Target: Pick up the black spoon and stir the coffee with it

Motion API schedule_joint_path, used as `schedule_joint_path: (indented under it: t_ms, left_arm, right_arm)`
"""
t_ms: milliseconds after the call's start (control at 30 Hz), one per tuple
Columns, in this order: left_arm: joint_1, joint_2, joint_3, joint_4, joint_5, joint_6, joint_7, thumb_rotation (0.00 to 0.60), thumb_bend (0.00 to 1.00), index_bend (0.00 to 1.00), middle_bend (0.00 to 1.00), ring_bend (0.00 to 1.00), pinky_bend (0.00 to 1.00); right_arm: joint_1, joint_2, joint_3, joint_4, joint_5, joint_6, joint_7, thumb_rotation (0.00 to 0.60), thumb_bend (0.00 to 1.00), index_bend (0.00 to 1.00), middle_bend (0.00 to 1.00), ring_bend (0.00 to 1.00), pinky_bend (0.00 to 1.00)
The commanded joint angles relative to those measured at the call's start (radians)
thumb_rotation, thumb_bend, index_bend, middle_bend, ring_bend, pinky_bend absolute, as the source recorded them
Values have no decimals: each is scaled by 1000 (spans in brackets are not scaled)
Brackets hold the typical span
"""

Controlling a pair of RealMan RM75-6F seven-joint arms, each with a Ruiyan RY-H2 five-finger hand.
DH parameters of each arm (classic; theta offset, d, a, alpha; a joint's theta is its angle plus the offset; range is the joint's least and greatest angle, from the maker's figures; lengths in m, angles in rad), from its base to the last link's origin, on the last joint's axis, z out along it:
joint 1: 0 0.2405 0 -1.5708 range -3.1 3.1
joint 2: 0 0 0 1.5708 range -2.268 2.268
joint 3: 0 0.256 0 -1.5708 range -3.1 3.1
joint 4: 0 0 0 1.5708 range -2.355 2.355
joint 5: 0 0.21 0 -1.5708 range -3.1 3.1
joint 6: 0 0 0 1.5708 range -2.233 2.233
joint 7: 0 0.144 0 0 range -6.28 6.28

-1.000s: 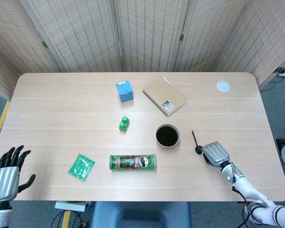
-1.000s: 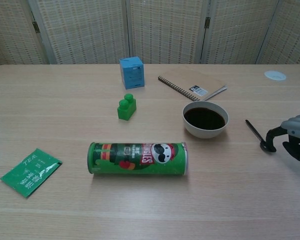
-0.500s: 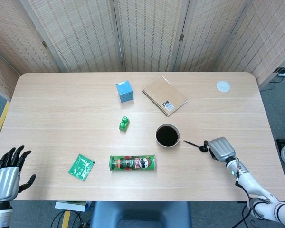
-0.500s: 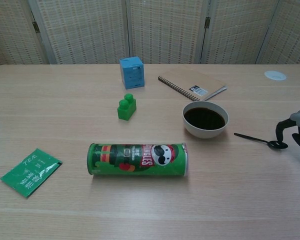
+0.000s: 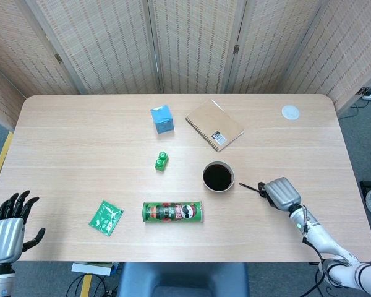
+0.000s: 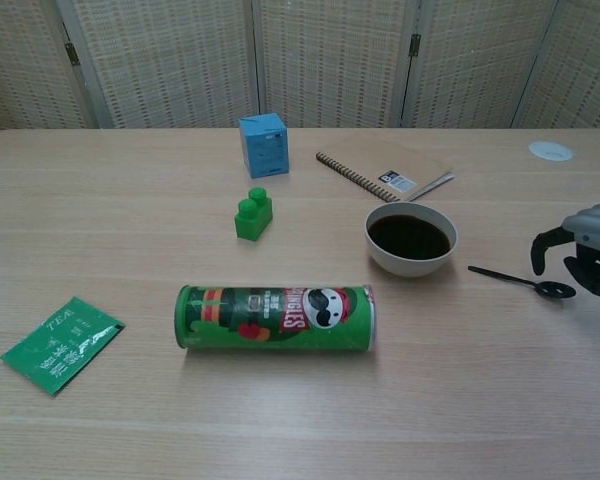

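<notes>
**Two robot hands at the bench, black spoon lying loose beside the coffee**

Two views record the moment. From the head camera, the right robot hand [image 5: 281, 194] sits low over the bench [image 5: 80, 130], its silver back to the lens and its fingers curled downward; whether they touch anything cannot be told from above. The black spoon [image 5: 252, 187] pokes out from the hand's left edge, handle pointing toward the bowl of coffee [image 5: 218, 176], which stands just left of the hand. Farther left of it lie a green Pringles can [image 5: 172, 212] on its side and a green tea packet [image 5: 106, 217]; beyond the bowl are a green toy brick [image 5: 161, 161], a blue box [image 5: 162, 119], a spiral notebook [image 5: 214, 124] and a small white disc [image 5: 290, 112]. The left robot hand [image 5: 7, 228] hangs off the bench's near-left corner, fingers spread, holding nothing.

From the chest camera, the right robot hand [image 6: 586, 254] appears at the frame's right edge with dark fingers [image 6: 543, 246] hooked downward and apart, gripping nothing. The spoon [image 6: 523, 281] lies flat on the bench [image 6: 280, 420] just under and left of those fingers, its bowl end nearest the hand, its handle aimed at the coffee [image 6: 410, 238]. Fingertips and spoon appear apart. The can [image 6: 276, 317], packet [image 6: 60, 343], brick [image 6: 252, 214], box [image 6: 264, 144] and notebook [image 6: 384, 170] all lie well left of the hand.
</notes>
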Motion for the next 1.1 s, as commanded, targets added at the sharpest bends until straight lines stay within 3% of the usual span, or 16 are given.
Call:
schedule_joint_path:
  t_ms: [33, 233, 867, 1100]
  left_arm:
    - [-1, -2, 0, 1, 0, -3, -1, 600, 311, 209, 102, 69, 142]
    - [-3, -4, -1, 2, 4, -4, -2, 600, 311, 208, 103, 69, 142]
    - [3, -2, 0, 6, -3, -3, -3, 600, 311, 208, 102, 69, 142]
    - [6, -3, 0, 8, -5, -1, -3, 600, 311, 209, 103, 69, 142]
  right_arm:
    - [-16, 12, -16, -12, -1, 4, -7, 600, 754, 403, 988, 1000, 1000]
    - [-28, 5, -30, 6, 8, -11, -11, 600, 754, 403, 988, 1000, 1000]
    - [5, -40, 2, 88, 31, -62, -3, 600, 754, 403, 988, 1000, 1000]
    - [0, -34, 3, 60, 7, -23, 15, 600, 742, 403, 988, 1000, 1000]
